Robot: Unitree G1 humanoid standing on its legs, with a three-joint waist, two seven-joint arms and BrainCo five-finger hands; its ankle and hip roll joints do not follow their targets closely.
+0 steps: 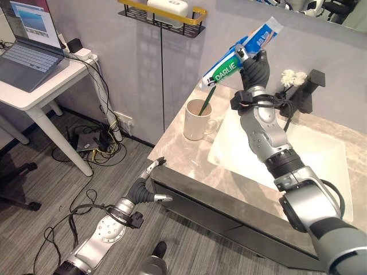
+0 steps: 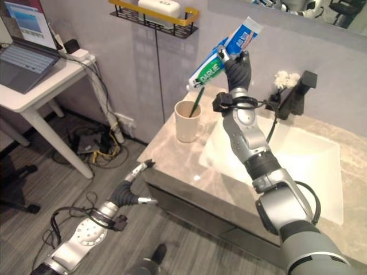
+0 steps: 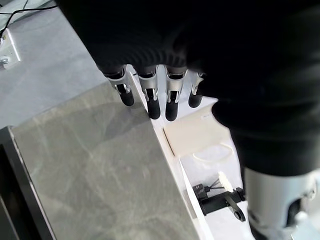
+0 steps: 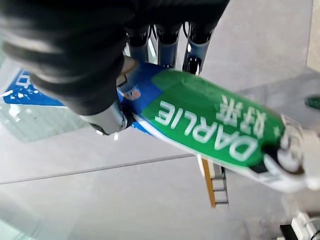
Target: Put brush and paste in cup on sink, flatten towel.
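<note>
My right hand (image 1: 256, 67) is raised above the marble counter, shut on a green, blue and white toothpaste tube (image 1: 241, 51), also close up in the right wrist view as the tube (image 4: 210, 120). The tube slants down with its cap end just above a cream mug (image 1: 198, 120). A dark green toothbrush (image 1: 207, 100) stands inside the mug. My left hand (image 1: 150, 184) hangs low beside the counter's front left corner, fingers straight, holding nothing; its fingers (image 3: 155, 97) point over the counter edge.
A white sink basin (image 1: 321, 166) lies right of the mug, with a black faucet (image 1: 304, 91) and a white tuft behind it. A yellow-rimmed wall shelf (image 1: 163, 14) hangs above. A white desk (image 1: 40, 86) with a laptop stands left, cables beneath.
</note>
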